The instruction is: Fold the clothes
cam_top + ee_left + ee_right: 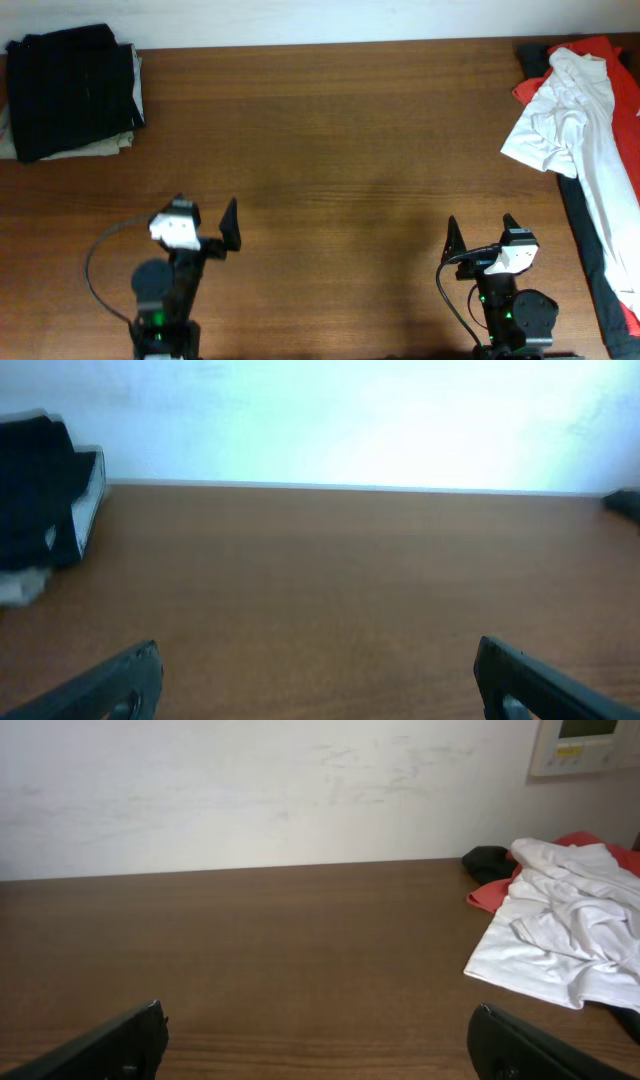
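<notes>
My left gripper (205, 208) & right gripper (480, 224) are spread wide, empty, clear of cloth. Black pile (70, 90) far-left looks folded; crumpled white top (575, 120), right, prob. next.

— What sort of place is this?
— A plain indoor room; home or lab, I cannot tell. I face a wooden table (330, 150) with clothes (575, 110) on it, a bare white wall (250, 790) and a small control panel (585, 745) mounted there.
</notes>
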Robot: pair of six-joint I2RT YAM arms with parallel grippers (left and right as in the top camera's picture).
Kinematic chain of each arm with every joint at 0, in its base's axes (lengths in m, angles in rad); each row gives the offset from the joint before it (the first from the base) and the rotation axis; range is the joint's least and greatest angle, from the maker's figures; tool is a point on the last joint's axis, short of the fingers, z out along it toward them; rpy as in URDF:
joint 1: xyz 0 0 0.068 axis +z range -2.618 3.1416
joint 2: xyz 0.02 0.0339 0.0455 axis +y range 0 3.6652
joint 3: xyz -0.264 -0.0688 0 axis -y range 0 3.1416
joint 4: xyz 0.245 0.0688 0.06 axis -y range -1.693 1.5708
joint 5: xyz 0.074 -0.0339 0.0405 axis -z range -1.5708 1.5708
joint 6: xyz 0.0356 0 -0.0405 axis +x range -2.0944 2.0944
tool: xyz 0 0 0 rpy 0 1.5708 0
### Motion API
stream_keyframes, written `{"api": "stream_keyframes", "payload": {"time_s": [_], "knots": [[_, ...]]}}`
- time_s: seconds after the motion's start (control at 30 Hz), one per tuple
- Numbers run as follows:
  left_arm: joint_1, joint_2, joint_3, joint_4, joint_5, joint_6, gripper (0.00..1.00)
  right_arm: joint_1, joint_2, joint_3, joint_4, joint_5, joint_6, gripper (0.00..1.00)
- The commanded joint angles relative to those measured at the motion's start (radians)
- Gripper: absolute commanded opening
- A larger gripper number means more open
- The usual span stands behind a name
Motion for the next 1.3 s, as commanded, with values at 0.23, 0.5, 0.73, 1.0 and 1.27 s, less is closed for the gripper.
{"api": "stream_keyframes", "payload": {"time_s": [0.23,0.5,0.73,1.0,1.27], "knots": [[0.002,-0.442,-0.077,-0.402,-0.04,-0.002,0.99,0.009,-0.006,-0.007,-0.003,-0.005,-0.007,0.99],[0.002,-0.647,-0.078,-0.674,-0.076,-0.002,0.99,0.009,-0.006,-0.007,-0.003,-0.005,-0.007,0.99],[0.002,-0.799,-0.078,-0.676,-0.098,-0.002,0.99,0.009,-0.006,-0.007,-0.003,-0.005,-0.007,0.99],[0.002,-0.819,-0.078,-0.678,-0.098,-0.002,0.99,0.009,-0.006,-0.007,-0.003,-0.005,-0.007,0.99],[0.002,-0.819,-0.078,-0.678,-0.098,-0.002,0.99,0.009,-0.006,-0.007,-0.003,-0.005,-0.007,0.99]]}}
